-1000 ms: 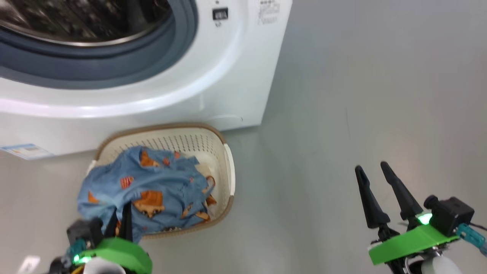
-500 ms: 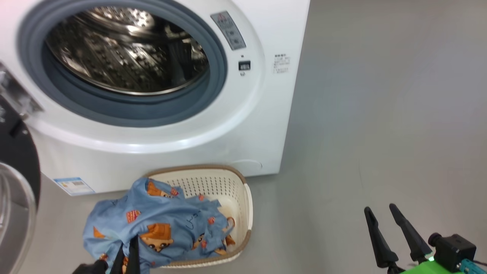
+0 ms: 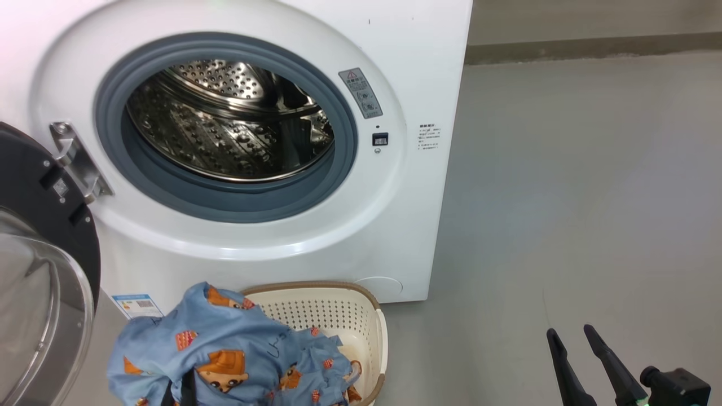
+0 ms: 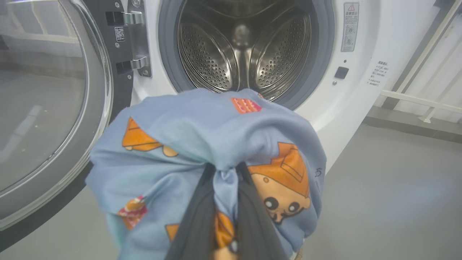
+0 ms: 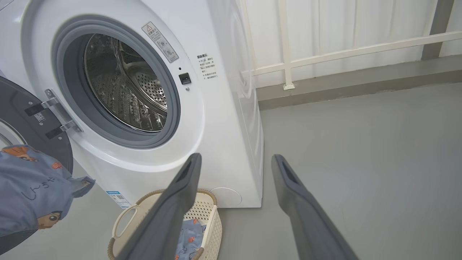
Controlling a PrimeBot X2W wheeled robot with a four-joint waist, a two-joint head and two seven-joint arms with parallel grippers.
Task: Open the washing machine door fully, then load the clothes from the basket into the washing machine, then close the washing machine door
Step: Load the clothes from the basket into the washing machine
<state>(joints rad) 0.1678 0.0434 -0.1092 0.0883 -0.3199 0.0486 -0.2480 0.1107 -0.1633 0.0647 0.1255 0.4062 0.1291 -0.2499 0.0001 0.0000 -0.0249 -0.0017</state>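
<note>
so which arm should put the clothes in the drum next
Left. The left gripper is shut on the clothes, held up in front of the open drum with the washing machine door wide open. The right gripper is open and empty, off to the side over the floor.

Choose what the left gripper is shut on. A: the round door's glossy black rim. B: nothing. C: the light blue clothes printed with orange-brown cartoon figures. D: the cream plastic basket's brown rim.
C: in the left wrist view the left gripper pinches a fold of the light blue clothes.
</note>
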